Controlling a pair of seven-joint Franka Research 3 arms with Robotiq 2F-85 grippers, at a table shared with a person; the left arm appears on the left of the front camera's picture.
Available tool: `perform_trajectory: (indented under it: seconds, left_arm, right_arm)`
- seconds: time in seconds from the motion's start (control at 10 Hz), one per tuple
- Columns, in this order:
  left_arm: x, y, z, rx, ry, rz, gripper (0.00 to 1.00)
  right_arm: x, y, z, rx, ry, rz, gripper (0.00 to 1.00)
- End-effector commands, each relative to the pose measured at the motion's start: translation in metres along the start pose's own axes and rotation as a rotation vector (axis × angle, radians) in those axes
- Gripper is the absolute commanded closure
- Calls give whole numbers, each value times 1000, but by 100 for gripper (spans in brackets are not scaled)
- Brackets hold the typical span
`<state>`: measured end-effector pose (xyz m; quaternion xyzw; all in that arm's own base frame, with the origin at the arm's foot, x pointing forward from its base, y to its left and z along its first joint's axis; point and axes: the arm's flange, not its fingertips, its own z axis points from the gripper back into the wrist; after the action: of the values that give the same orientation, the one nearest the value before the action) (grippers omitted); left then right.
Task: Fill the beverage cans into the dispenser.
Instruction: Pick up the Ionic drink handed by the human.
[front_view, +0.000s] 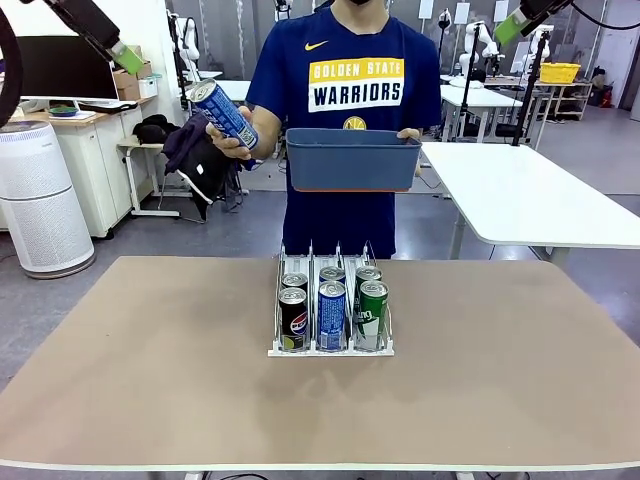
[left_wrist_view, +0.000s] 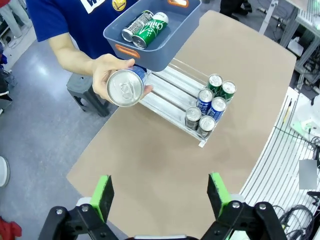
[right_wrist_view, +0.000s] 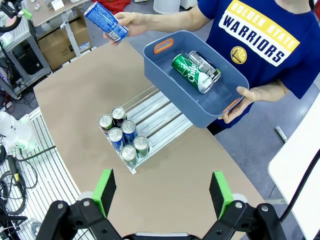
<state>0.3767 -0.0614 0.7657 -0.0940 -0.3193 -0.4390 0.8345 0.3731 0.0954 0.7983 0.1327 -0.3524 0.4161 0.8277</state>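
Observation:
The clear three-lane dispenser (front_view: 330, 345) stands mid-table on the brown top, with several beverage cans at its near end: a black Pepsi (front_view: 293, 318), a blue one (front_view: 331, 315) and a green one (front_view: 372, 314) in front. At the far side a person's hand holds a blue can (front_view: 222, 113) tilted in the air. From above, the dispenser (left_wrist_view: 172, 95) (right_wrist_view: 160, 117) lies below that held can (left_wrist_view: 125, 87) (right_wrist_view: 105, 21). My left gripper (front_view: 125, 57) (left_wrist_view: 160, 195) and my right gripper (front_view: 512, 26) (right_wrist_view: 162, 192) hang high above the table, both open with nothing between the pads.
The person's other hand holds a dark blue tub (front_view: 352, 160) (left_wrist_view: 150, 55) (right_wrist_view: 165, 70) above the dispenser's far end, with a green can (right_wrist_view: 189, 72) and a dark can (right_wrist_view: 204, 64) lying in it. A white air purifier (front_view: 40, 200) stands left, a white table (front_view: 530, 195) right.

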Motion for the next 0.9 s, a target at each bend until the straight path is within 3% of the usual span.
perform_trajectory:
  seconds: [0.0,0.4,0.8]
  left_arm:
    - [10,13,-18,17,-13,-51,0]
    - [20,36,-48,44,-77,-74,0]
    - [16,32,-47,40,-32,-78,0]
  right_arm:
    - [0,0,0,1,0,0,0]
    - [0,0,0,1,0,0,0]
    - [0,0,0,1,0,0,0]
